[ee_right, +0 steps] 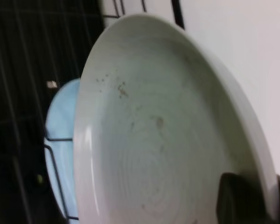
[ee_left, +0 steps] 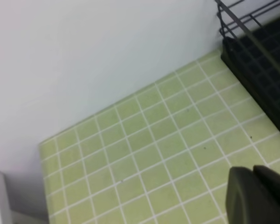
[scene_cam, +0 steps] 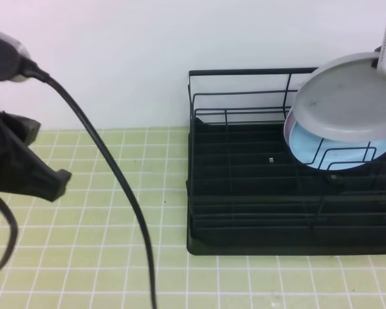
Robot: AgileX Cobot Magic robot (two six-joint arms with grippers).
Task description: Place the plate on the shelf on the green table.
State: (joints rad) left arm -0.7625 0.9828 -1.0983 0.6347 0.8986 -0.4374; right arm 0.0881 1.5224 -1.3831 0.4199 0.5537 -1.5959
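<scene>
Plate (scene_cam: 347, 96) held up over the right end of the shelf (scene_cam: 244, 193), above a light blue plate (scene_cam: 321, 151).

Pale grey and faintly scuffed, the plate hangs tilted in the air, its rim pinched at the upper right by the right gripper (ee_right: 249, 200), whose jaws are closed on the edge. Just beneath and partly behind it, the light blue plate stands leaning in the looped wire dividers of the black rack. The shelf sits on the green-tiled counter (scene_cam: 116, 257), close against the white wall (scene_cam: 116, 64). Well off to the left, the left gripper (ee_left: 259, 193) hovers over bare tiles with its jaws closed on nothing, and a black cable (scene_cam: 125, 193) trails down from its arm across the counter.
</scene>
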